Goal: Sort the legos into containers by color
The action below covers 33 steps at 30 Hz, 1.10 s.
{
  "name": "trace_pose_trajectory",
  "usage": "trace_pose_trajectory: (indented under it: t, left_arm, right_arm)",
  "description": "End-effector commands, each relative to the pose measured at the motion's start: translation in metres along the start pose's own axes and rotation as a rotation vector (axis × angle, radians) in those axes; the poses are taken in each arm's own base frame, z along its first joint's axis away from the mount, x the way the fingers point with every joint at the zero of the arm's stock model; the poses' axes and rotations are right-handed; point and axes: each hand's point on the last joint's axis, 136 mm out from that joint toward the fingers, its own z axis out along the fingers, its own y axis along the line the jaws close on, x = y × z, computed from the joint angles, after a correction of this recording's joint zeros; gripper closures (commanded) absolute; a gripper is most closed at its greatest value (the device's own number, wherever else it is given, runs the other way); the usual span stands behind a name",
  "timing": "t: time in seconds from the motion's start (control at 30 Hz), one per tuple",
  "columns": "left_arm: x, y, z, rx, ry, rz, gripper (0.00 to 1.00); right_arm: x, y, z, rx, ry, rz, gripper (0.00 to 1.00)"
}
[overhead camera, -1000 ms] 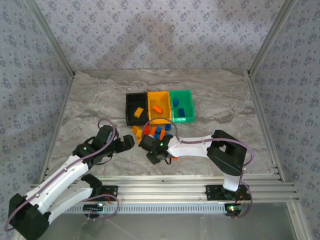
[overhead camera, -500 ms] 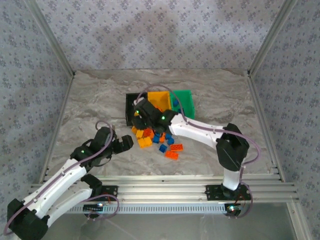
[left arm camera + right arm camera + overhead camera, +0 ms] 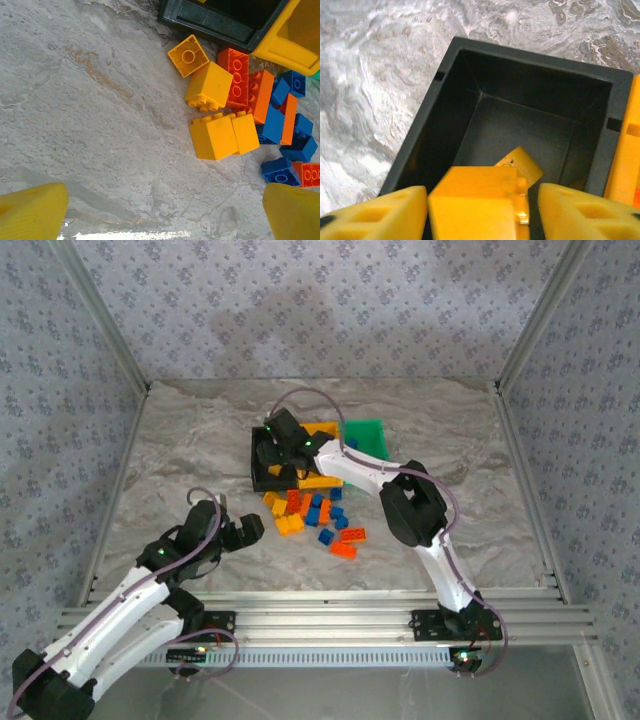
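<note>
Over the black bin [image 3: 540,62] the right gripper [image 3: 482,210] is parted around a yellow brick [image 3: 470,200]; it should be spread fully before being lifted; the left gripper [image 3: 162,210] is spread wide.

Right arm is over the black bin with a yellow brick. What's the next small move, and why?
Probably open the right end effector fully, without moving the arm. The yellow brick sits between its fingers directly above the black bin, a thin gap shows beside one finger, and another yellow brick lies inside.
</note>
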Motion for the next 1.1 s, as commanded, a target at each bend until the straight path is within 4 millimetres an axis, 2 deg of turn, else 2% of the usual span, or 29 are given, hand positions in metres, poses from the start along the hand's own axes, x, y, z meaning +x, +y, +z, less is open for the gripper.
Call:
trace_pose_trajectory:
  t: [0.0,0.1,0.2,0.33,0.53,0.57,0.63,0.77,0.87,1.07]
  left_arm:
    - [-0.012,-0.005,-0.004,0.011,-0.044,-0.009,0.00]
    - [-0.013,-0.005,-0.003,0.010,-0.048,-0.011,0.00]
    - [-0.014,-0.005,-0.002,0.007,-0.050,-0.017,0.00]
    - [-0.015,-0.004,-0.002,0.002,-0.055,-0.024,0.00]
    - [-0.014,-0.002,-0.001,-0.008,-0.054,-0.029,0.00]
    - [-0.013,-0.001,0.000,-0.012,-0.052,-0.030,0.00]
    - [-0.011,0.001,0.002,-0.017,-0.049,-0.033,0.00]
    - [-0.008,0.004,0.005,-0.024,-0.041,-0.042,0.00]
    - [-0.006,0.006,0.007,-0.030,-0.037,-0.040,0.00]
    - [-0.007,0.006,0.006,-0.036,-0.037,-0.038,0.00]
  right_arm:
    - [-0.032,0.014,-0.020,-0.039,-0.069,0.010,0.25]
    - [-0.042,0.017,-0.043,-0.045,-0.107,0.014,0.21]
    - [-0.034,0.015,-0.069,-0.042,-0.116,0.036,0.20]
    - [0.003,0.004,-0.105,-0.010,-0.100,0.080,0.18]
    - [0.087,-0.023,-0.142,0.056,0.026,0.101,0.18]
    - [0.109,-0.027,-0.142,0.060,0.076,0.091,0.18]
    - [0.135,-0.030,-0.145,0.054,0.143,0.070,0.18]
    - [0.173,-0.030,-0.142,0.058,0.262,-0.021,0.22]
    - [0.195,-0.031,-0.136,0.078,0.332,-0.061,0.22]
    - [0.212,-0.039,-0.129,0.145,0.395,-0.115,0.28]
